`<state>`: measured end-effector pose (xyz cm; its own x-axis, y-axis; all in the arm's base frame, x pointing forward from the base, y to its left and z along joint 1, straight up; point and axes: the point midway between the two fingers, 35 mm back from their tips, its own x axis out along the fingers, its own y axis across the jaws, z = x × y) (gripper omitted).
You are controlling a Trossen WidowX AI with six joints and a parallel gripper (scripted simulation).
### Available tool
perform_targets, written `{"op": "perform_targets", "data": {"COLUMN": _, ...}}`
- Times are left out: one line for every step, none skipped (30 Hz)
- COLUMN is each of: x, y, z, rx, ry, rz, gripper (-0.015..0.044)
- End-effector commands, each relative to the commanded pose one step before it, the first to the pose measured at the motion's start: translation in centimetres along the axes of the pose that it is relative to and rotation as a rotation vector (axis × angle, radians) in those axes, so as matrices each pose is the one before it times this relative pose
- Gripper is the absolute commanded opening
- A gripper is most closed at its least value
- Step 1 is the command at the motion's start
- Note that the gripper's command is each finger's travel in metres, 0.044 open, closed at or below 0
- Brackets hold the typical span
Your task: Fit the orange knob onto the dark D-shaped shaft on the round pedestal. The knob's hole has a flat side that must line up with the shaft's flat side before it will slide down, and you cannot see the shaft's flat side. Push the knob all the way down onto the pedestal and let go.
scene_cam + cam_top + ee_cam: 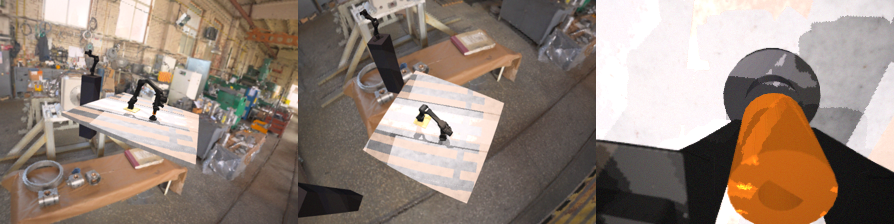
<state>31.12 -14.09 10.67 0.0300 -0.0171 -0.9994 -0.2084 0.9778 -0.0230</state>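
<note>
Orange fills the wrist view: the knob is clamped in the hand, its near end face showing a D-shaped hole with the flat side up. Just beyond its far end sits the round grey pedestal, and the knob's tip overlaps the pedestal's centre, so the dark shaft itself is hidden behind it. Whether the knob is already touching the pedestal or only hanging above it is hard to say from this angle.

Over to the exterior view, going left to right: a tall dark block stands at the desk's far left corner, then a yellow base plate carries the foot of the black arm, which arches up and over. At the right end the hand points straight down, a sliver of orange at its tip right above the dark pedestal on the striped peach and grey desk.

From the top view, the arm reaches right from the yellow plate, hand down over the pedestal spot.
</note>
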Motion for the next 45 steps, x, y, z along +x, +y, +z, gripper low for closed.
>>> {"op": "perform_targets", "data": {"x": 0.119, "y": -0.049, "z": 0.046, "rx": -0.0141, "ry": -0.00148, "rz": -0.00201, "gripper": 0.0}}
{"op": "perform_targets", "data": {"x": 0.026, "y": -0.015, "z": 0.024, "rx": 0.0, "ry": -0.00002, "rz": -0.00001, "gripper": 0.0}}
{"op": "perform_targets", "data": {"x": 0.016, "y": -0.015, "z": 0.023, "rx": 0.0, "ry": -0.00002, "rz": -0.00001, "gripper": 0.0}}
{"op": "perform_targets", "data": {"x": 0.019, "y": -0.009, "z": 0.016, "rx": 0.0, "ry": -0.00001, "rz": -0.00001, "gripper": 0.0}}
{"op": "perform_targets", "data": {"x": 0.024, "y": -0.002, "z": 0.007, "rx": 0.0, "ry": -0.00001, "rz": 0.0, "gripper": 0.0}}
{"op": "perform_targets", "data": {"x": 0.027, "y": 0.001, "z": 0.004, "rx": 0.0, "ry": 0.0, "rz": 0.0, "gripper": 0.0}}
{"op": "perform_targets", "data": {"x": 0.027, "y": 0.0, "z": 0.004, "rx": 0.0, "ry": 0.0, "rz": 0.0, "gripper": 0.0}}
{"op": "perform_targets", "data": {"x": -0.072, "y": 0.001, "z": 0.003, "rx": 0.0, "ry": 0.0, "rz": 0.0, "gripper": 0.0}}
{"op": "perform_targets", "data": {"x": 0.0, "y": 0.0, "z": 0.0, "rx": 0.0, "ry": 0.0, "rz": 0.0, "gripper": 0.0}}
{"op": "perform_targets", "data": {"x": 0.0, "y": 0.0, "z": 0.0, "rx": 0.0, "ry": 0.0, "rz": 0.0, "gripper": 0.0}}
{"op": "perform_targets", "data": {"x": 0.0, "y": 0.0, "z": 0.0, "rx": 0.0, "ry": 0.0, "rz": 0.0, "gripper": 0.0}}
{"op": "perform_targets", "data": {"x": 0.05, "y": 0.01, "z": 0.002, "rx": 0.0, "ry": 0.0, "rz": 0.00001, "gripper": 0.0}}
{"op": "perform_targets", "data": {"x": 0.0, "y": 0.0, "z": 0.0, "rx": 0.0, "ry": 0.0, "rz": 0.0, "gripper": 0.0}}
{"op": "perform_targets", "data": {"x": 0.0, "y": 0.0, "z": 0.0, "rx": 0.0, "ry": 0.0, "rz": 0.0, "gripper": 0.0}}
{"op": "perform_targets", "data": {"x": 0.0, "y": 0.0, "z": 0.0, "rx": 0.0, "ry": 0.0, "rz": 0.0, "gripper": 0.0}}
{"op": "perform_targets", "data": {"x": 0.0, "y": 0.0, "z": 0.0, "rx": 0.0, "ry": 0.0, "rz": 0.0, "gripper": 0.0}}
{"op": "perform_targets", "data": {"x": 0.0, "y": 0.011, "z": 0.001, "rx": 0.0, "ry": 0.0, "rz": 0.00001, "gripper": 0.0}}
{"op": "perform_targets", "data": {"x": 0.0, "y": 0.0, "z": 0.0, "rx": 0.0, "ry": 0.0, "rz": 0.0, "gripper": 0.0}}
{"op": "perform_targets", "data": {"x": 0.0, "y": 0.0, "z": 0.0, "rx": 0.0, "ry": 0.0, "rz": 0.0, "gripper": 0.0}}
{"op": "perform_targets", "data": {"x": 0.04, "y": 0.006, "z": -0.001, "rx": 0.0, "ry": 0.0, "rz": 0.00001, "gripper": 0.0}}
{"op": "perform_targets", "data": {"x": 0.0, "y": 0.0, "z": 0.0, "rx": 0.0, "ry": 0.0, "rz": 0.0, "gripper": 0.0}}
{"op": "perform_targets", "data": {"x": 0.0, "y": 0.0, "z": 0.0, "rx": 0.0, "ry": 0.0, "rz": 0.0, "gripper": 0.0}}
{"op": "perform_targets", "data": {"x": 0.0, "y": 0.01, "z": -0.006, "rx": 0.0, "ry": 0.00001, "rz": 0.00001, "gripper": 0.0}}
{"op": "perform_targets", "data": {"x": 0.0, "y": 0.0, "z": 0.0, "rx": 0.0, "ry": 0.0, "rz": 0.0, "gripper": 0.0}}
{"op": "perform_targets", "data": {"x": 0.0, "y": 0.0, "z": 0.0, "rx": 0.0, "ry": 0.0, "rz": 0.0, "gripper": 0.0}}
{"op": "perform_targets", "data": {"x": 0.0, "y": 0.0, "z": 0.0, "rx": 0.0, "ry": 0.0, "rz": 0.0, "gripper": 0.0}}
{"op": "perform_targets", "data": {"x": 0.0, "y": 0.0, "z": 0.0, "rx": 0.0, "ry": 0.0, "rz": 0.0, "gripper": 0.0}}
{"op": "perform_targets", "data": {"x": -0.125, "y": 0.015, "z": -0.015, "rx": 0.0, "ry": 0.00001, "rz": 0.00001, "gripper": 0.0}}
{"op": "perform_targets", "data": {"x": -0.17, "y": 0.021, "z": -0.021, "rx": 0.0, "ry": 0.00002, "rz": 0.00002, "gripper": 0.0}}
{"op": "perform_targets", "data": {"x": -0.055, "y": 0.004, "z": -0.003, "rx": 0.0, "ry": 0.0, "rz": 0.0, "gripper": 0.0}}
{"op": "perform_targets", "data": {"x": -0.072, "y": -0.002, "z": 0.003, "rx": 0.0, "ry": 0.0, "rz": 0.0, "gripper": 0.0}}
{"op": "perform_targets", "data": {"x": -0.069, "y": 0.002, "z": -0.008, "rx": 0.0, "ry": 0.00001, "rz": 0.0, "gripper": 0.0}}
{"op": "perform_targets", "data": {"x": -0.055, "y": -0.002, "z": -0.008, "rx": 0.0, "ry": 0.00001, "rz": 0.0, "gripper": 0.0}}
{"op": "perform_targets", "data": {"x": -0.004, "y": -0.001, "z": 0.0, "rx": -0.0089, "ry": 0.0, "rz": 0.0, "gripper": 0.0}}
{"op": "perform_targets", "data": {"x": -0.004, "y": -0.003, "z": 0.001, "rx": -0.0168, "ry": 0.0, "rz": 0.0, "gripper": 0.0}}
{"op": "perform_targets", "data": {"x": -0.002, "y": -0.005, "z": 0.002, "rx": -0.0283, "ry": 0.0, "rz": 0.0, "gripper": 0.0}}
{"op": "perform_targets", "data": {"x": 0.003, "y": -0.007, "z": 0.001, "rx": -0.0323, "ry": 0.00001, "rz": 0.0, "gripper": 0.0}}
{"op": "perform_targets", "data": {"x": 0.017, "y": -0.009, "z": -0.002, "rx": -0.0387, "ry": 0.00001, "rz": 0.0, "gripper": 0.0}}
{"op": "perform_targets", "data": {"x": 0.045, "y": -0.009, "z": -0.009, "rx": -0.0435, "ry": 0.00002, "rz": 0.0, "gripper": 0.0}}
{"op": "perform_targets", "data": {"x": 0.069, "y": -0.003, "z": -0.016, "rx": -0.0306, "ry": 0.00002, "rz": 0.0, "gripper": 0.0}}
{"op": "perform_targets", "data": {"x": 0.073, "y": 0.005, "z": -0.018, "rx": -0.0104, "ry": 0.00002, "rz": 0.00001, "gripper": 0.0}}
{"op": "perform_targets", "data": {"x": 0.047, "y": 0.006, "z": -0.009, "rx": 0.0, "ry": 0.00001, "rz": 0.00001, "gripper": 0.0}}
{"op": "perform_targets", "data": {"x": 0.051, "y": 0.008, "z": -0.006, "rx": 0.0, "ry": 0.00001, "rz": 0.00001, "gripper": 0.0}}
{"op": "perform_targets", "data": {"x": 0.038, "y": -0.004, "z": 0.008, "rx": 0.0, "ry": -0.00001, "rz": 0.0, "gripper": 0.0}}
{"op": "perform_targets", "data": {"x": -0.011, "y": -0.011, "z": 0.015, "rx": 0.0, "ry": -0.00001, "rz": -0.00001, "gripper": 0.0}}
